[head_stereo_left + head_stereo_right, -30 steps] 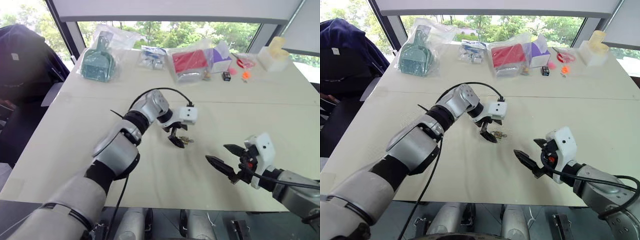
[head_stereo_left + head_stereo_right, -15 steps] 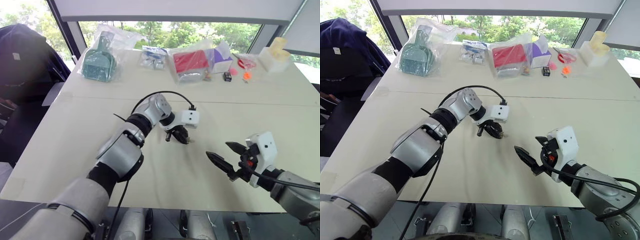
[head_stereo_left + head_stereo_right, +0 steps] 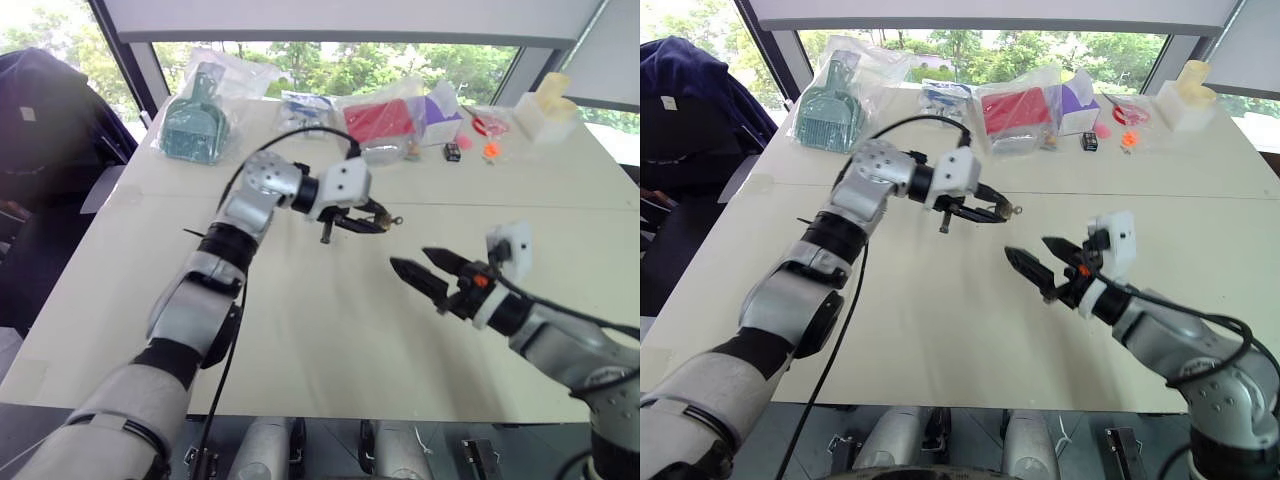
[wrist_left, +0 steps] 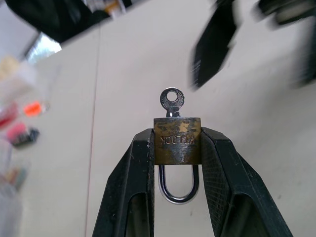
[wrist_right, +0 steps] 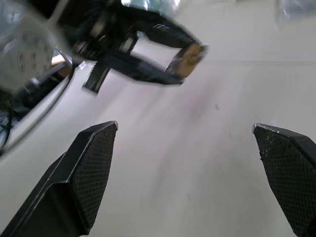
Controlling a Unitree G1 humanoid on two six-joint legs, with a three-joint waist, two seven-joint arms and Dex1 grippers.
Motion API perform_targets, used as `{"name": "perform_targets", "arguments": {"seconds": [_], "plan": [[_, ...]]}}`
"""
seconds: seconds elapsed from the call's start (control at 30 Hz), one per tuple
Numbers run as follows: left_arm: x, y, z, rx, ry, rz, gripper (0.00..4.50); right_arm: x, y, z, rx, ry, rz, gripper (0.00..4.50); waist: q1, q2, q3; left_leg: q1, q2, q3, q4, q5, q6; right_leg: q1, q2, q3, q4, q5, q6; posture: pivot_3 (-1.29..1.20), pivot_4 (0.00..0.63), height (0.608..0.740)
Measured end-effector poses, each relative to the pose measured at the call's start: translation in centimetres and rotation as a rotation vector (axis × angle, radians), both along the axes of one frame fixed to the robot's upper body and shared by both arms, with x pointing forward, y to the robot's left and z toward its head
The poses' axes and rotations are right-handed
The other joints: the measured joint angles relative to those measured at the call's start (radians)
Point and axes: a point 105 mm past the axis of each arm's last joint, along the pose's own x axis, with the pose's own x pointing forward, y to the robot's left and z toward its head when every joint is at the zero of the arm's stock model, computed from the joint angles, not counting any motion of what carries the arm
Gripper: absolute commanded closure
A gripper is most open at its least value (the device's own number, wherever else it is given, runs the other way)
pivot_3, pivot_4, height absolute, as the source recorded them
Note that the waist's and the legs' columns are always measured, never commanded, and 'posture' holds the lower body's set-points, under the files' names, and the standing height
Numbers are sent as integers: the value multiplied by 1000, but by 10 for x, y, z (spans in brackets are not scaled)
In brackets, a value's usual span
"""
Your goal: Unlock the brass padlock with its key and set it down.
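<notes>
Brass padlock (image 4: pixel 177 140) pinched by body in left pincer (image 3: pixel 374 216), raised above counter (image 3: pixel 330 330), key (image 4: pixel 172 100) seated, bow outward. Right pincer (image 3: pixel 425 270) spread, near. Advise: align on bow, close, turn gently; keep left grip steady.

The two eye views look forward and down from the head onto the table (image 3: pixel 300 330), each taking in both arms, the bags along the far edge and the window beyond. They share nearly the whole scene, the right eye set slightly to one side. The left wrist view looks along the left gripper (image 4: pixel 177 148) from very close, past the padlock (image 4: pixel 177 140) and its key (image 4: pixel 172 100) to the tabletop and a dark blurred shape, probably the right gripper (image 3: pixel 425 272). The right wrist view looks between its own wide-set fingers (image 5: pixel 91 158) across the table at the left gripper and padlock, near but blurred.
</notes>
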Motion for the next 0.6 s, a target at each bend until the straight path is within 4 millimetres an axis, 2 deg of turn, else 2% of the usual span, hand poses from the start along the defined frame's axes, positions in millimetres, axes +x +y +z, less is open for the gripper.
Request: {"name": "perform_targets", "arguments": {"seconds": [0.07, 0.17, 0.3, 0.47, 0.57, 0.6], "plan": [[-5, 9, -3, -7, -7, 26, 3789, 9, 4, 10, 67, -8, 23, 0, -4, 0, 0, 0, 0, 0, 0, 0, 0, 0, 1, 0, 1, 0, 0, 0, 150, 735], [-12, 11, -3, -42, -1, 53, 3789, 20, 7, 23, 161, -6, 46, 0, -2, 0, 0, 0, 0, 0, 0, 1, -1, 0, 1, -1, 2, 1, 2, 0, 150, 735], [-15, 9, 10, -87, -35, 73, 3789, 24, 8, 26, 207, 14, 61, 0, 2, 0, 0, 0, -1, 0, 0, 1, -1, 0, 1, -1, 2, 2, 3, 0, 150, 735], [-14, 8, 13, -104, -45, 85, 3789, 25, 8, 26, 227, 28, 68, 0, -1, 0, 0, 0, -1, 0, 0, 1, -1, 0, 2, -1, 2, 2, 3, 0, 150, 735], [-14, 8, 13, -106, -49, 86, 3789, 25, 7, 26, 238, 31, 64, 799, -2, 0, 0, 0, -1, 0, 0, 1, -1, 0, 2, -1, 2, 2, 3, 0, 150, 735], [-14, 8, 13, -107, -50, 87, 3789, 26, 7, 27, 242, 29, 61, 1367, -2, 0, 0, 0, -1, 0, 0, 1, -1, 0, 2, -1, 2, 2, 3, 0, 150, 735]]}}
